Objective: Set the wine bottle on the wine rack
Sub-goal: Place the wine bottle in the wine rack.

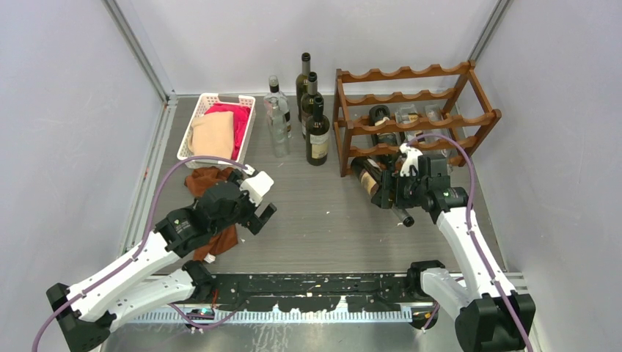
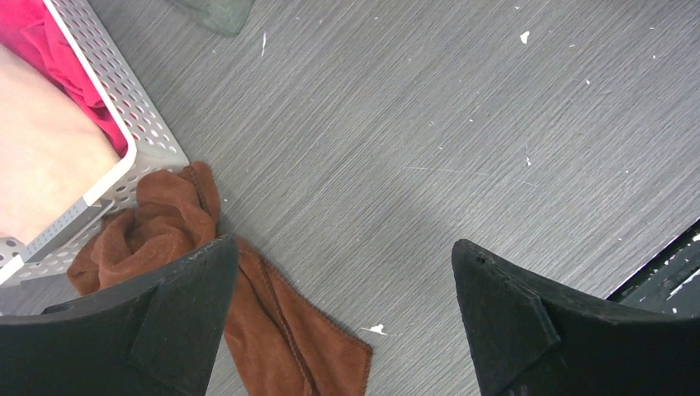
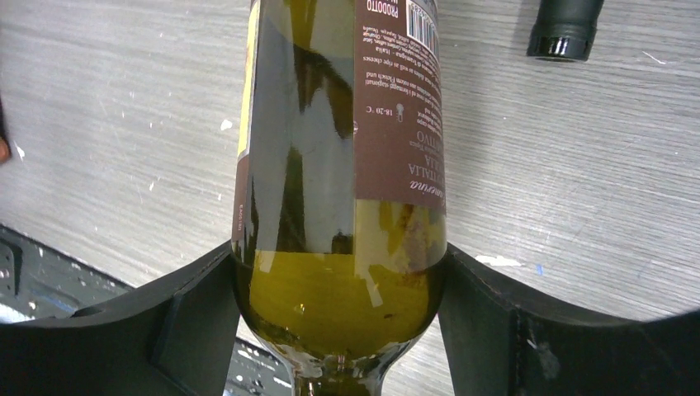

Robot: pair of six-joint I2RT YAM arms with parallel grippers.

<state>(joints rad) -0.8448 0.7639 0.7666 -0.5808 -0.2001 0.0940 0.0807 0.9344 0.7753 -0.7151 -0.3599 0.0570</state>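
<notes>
Landmark: the wine rack (image 1: 402,74), reddish-brown wood with scalloped rails, stands at the far right of the table (image 1: 315,213), close to the right wall.
Surface: a grey wood-grain top flecked with white specks and scuffs. A black mounting strip (image 1: 315,282) runs along the edge farthest from the rack.
Room: plain pale walls (image 1: 66,110) on three sides, with aluminium posts (image 1: 139,48) in the corners behind the rack.
Wine bottle (image 3: 338,165): green glass with a brown label, held lying down just in front of the rack's lowest front rail. Its base is toward the rack and its neck points away. Whether it touches the rail cannot be told.
Right gripper (image 1: 392,189): just in front of the rack, its fingers pressed on either side of the bottle's body near the shoulder.
Left gripper (image 2: 345,247): well left of the rack, fingers spread wide over bare table, holding nothing.
On the rack: a dark bottle (image 1: 379,117) lies on a middle tier.
Standing bottles (image 1: 317,132): an upright cluster of dark and clear ones just left of the rack.
Basket (image 1: 202,110): white and slotted, farther left, holding pink and beige cloth.
Brown cloth (image 2: 165,223): crumpled on the table, touching the basket's near corner.
</notes>
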